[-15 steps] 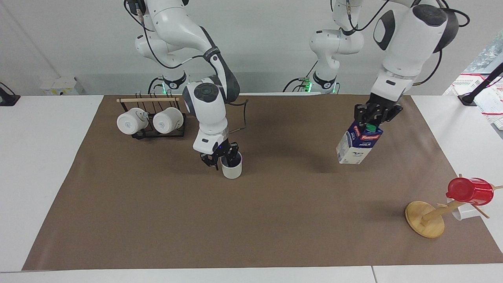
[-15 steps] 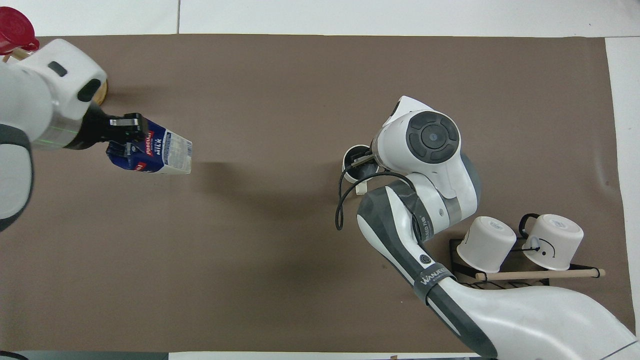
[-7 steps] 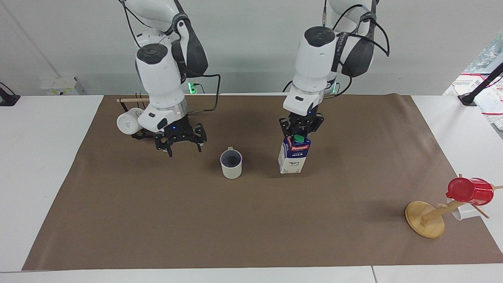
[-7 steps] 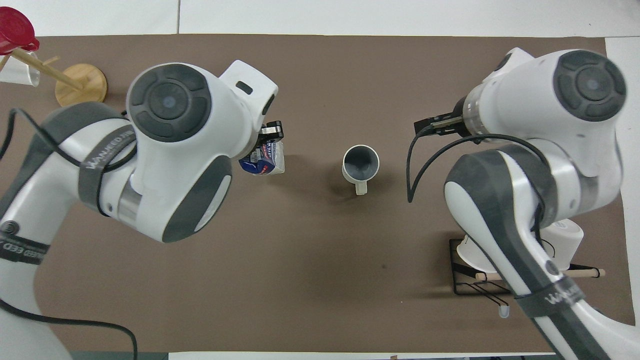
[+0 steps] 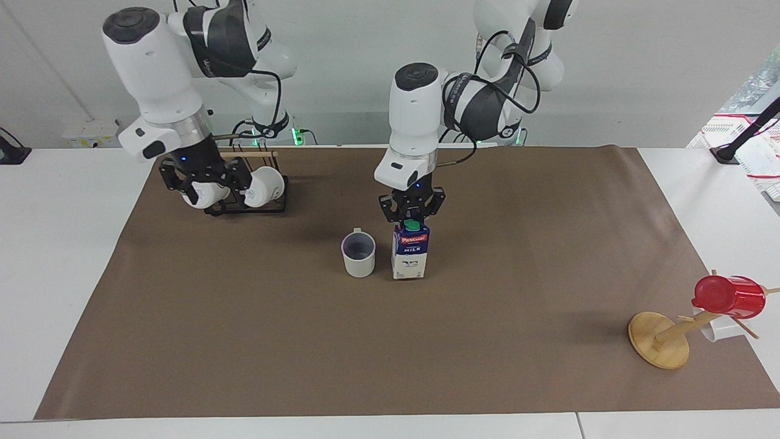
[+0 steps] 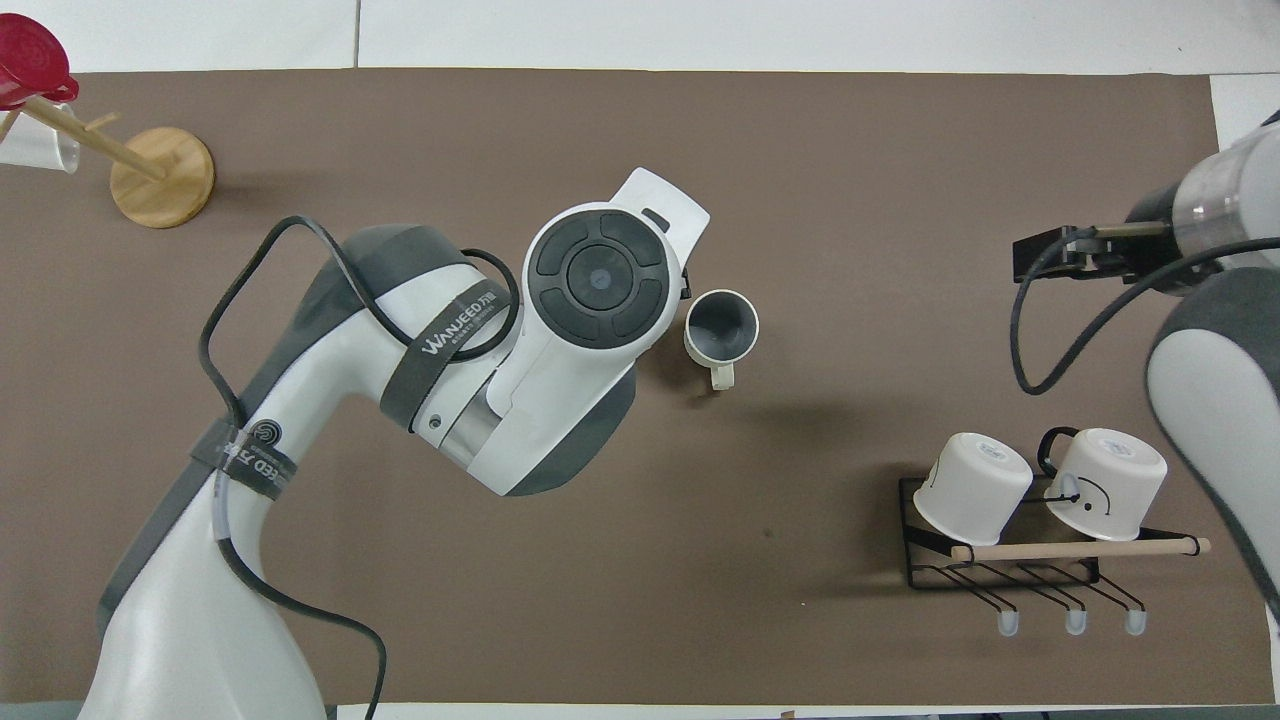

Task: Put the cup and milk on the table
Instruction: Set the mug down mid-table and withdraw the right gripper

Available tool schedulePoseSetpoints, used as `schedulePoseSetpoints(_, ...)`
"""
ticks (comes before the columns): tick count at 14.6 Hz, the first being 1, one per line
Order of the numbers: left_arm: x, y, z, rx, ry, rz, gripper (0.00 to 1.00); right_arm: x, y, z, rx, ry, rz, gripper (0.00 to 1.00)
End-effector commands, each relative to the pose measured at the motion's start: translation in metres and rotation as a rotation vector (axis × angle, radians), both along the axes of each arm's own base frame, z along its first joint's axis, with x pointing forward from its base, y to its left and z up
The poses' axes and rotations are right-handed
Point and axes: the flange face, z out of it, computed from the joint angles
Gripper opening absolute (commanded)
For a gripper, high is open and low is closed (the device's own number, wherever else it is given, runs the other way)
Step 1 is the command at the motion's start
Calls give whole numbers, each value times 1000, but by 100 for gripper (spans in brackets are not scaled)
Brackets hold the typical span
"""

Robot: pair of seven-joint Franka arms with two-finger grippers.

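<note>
so the left gripper [image 5: 412,214] sits right on top of the milk carton [image 5: 409,251], fingers closed around its gable, and the carton hangs upright just above the brown paper sheet [image 5: 390,341] covering the table [image 5: 61,244]. just beside it, toward the right arm's end, the cup [image 5: 358,253] stands upright too. the right gripper [image 5: 207,183] hangs wide open with nothing in it, off to the side of the mug rack [image 5: 247,204] and its two white mugs [image 5: 262,186].

In the overhead view the left arm's wrist covers the milk [image 5: 410,251] completely. The red cup [image 6: 30,67] is cut by the upper left frame edge.
</note>
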Motion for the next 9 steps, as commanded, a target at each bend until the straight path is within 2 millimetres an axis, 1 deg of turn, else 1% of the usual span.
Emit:
schedulePoseSetpoints(1,5,-2,4,13,-32,9,0,-7,-33,33,-14,48,-77,100)
schedulePoseSetpoints(2,5,-1,3,16,-30,10,0,-10,-41,42,-14,64,-93,100)
schedulePoseSetpoints(3,2,-3,1,24,-21,6,0,-10,-41,44,-11,73,-101,100)
schedulePoseSetpoints(4,-11,-12,-3,38,-7,-16,0,-11,-42,44,4,85,-112,100)
schedulePoseSetpoints(5,-16,-14,-7,45,-1,-22,0,-9,-39,44,5,79,-118,100)
schedulePoseSetpoints(9,-21,-15,-8,62,15,-26,0,-9,-35,41,2,75,-114,100)
